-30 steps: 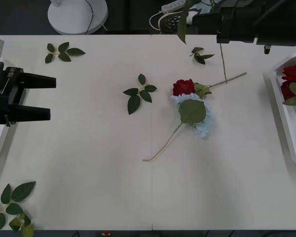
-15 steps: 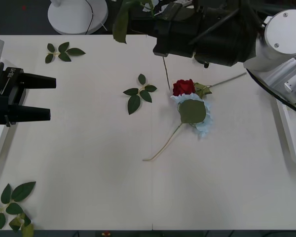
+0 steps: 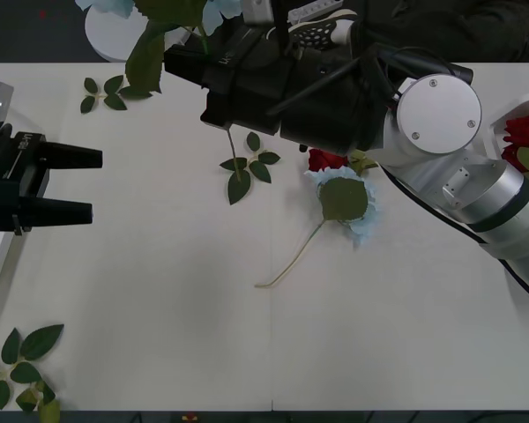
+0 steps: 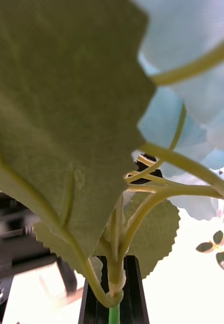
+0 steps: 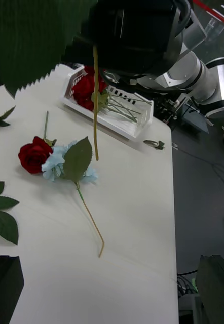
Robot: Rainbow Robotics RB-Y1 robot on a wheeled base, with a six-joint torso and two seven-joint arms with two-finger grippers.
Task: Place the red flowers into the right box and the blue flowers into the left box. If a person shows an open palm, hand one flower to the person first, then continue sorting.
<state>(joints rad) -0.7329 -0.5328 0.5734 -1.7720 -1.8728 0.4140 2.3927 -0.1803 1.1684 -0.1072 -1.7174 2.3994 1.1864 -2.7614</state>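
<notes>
A blue flower (image 3: 115,5) hangs above the surface's (image 3: 159,308) far left part, pinched at the stem by the right gripper's (image 3: 189,63) fingers. Its long axis is near upright: bloom and broad leaf up, thin stem (image 3: 233,152) pointing down over a leaf sprig (image 3: 247,167). A second blue flower (image 3: 357,211) lies mid-surface beside a red rose (image 3: 324,159), stem toward the near-left. The right box (image 5: 109,104) holds roses. The left gripper (image 3: 86,185) hovers at the left edge, fingers spread.

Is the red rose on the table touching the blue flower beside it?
Touching. In the left wrist view, the red rose presses directly against the blue flower, with no gap.
</notes>
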